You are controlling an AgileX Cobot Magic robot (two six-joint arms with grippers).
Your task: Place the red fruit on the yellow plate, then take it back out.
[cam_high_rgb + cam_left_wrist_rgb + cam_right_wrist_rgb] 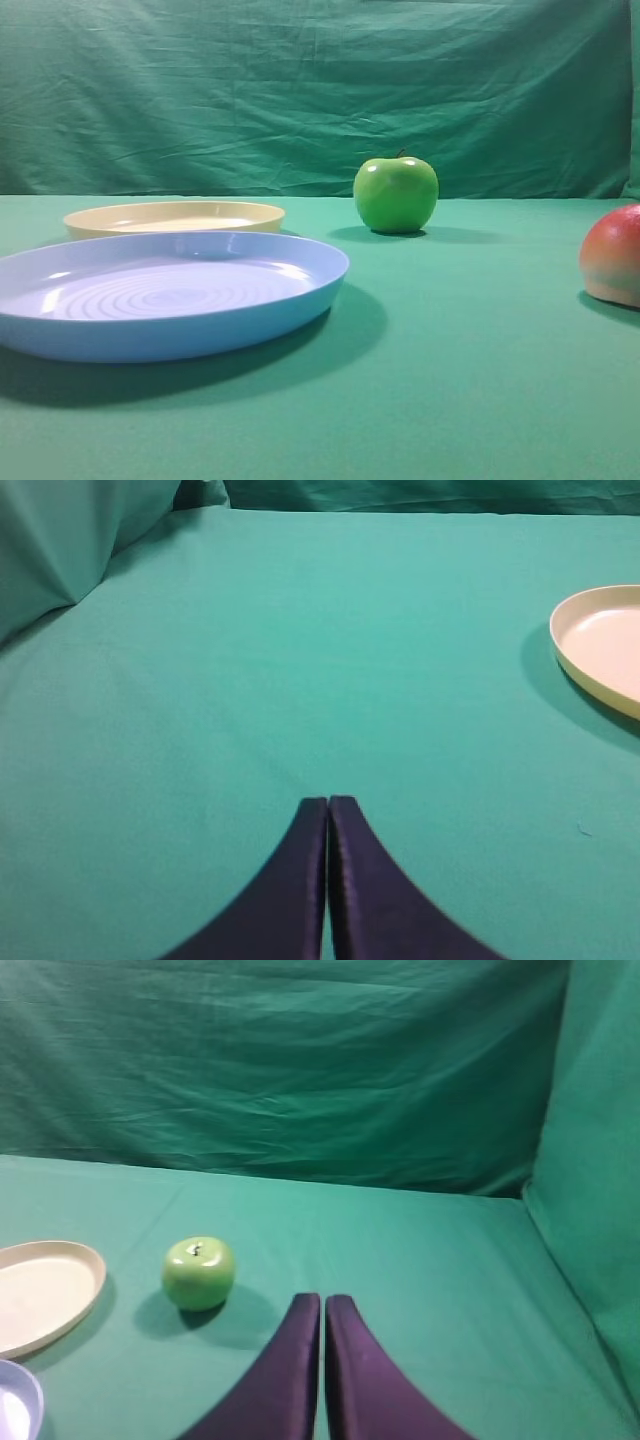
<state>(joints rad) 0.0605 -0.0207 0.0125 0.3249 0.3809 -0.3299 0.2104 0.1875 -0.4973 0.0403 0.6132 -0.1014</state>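
Observation:
The red fruit (615, 252), red on top and peach below, rests on the green cloth at the right edge of the exterior view, half cut off. The yellow plate (175, 216) lies at the back left, holding nothing; it also shows as the cream plate (603, 645) in the left wrist view and as the plate (45, 1293) in the right wrist view. My left gripper (328, 800) is shut over bare cloth, well left of the plate. My right gripper (323, 1298) is shut with nothing in it, right of the green apple. Neither arm shows in the exterior view.
A large light blue plate (160, 295) with a ringed centre lies in front of the yellow plate. A glossy green apple (396, 193) stands at mid-back, seen also as the apple (199, 1272). Green curtain closes the back and right side.

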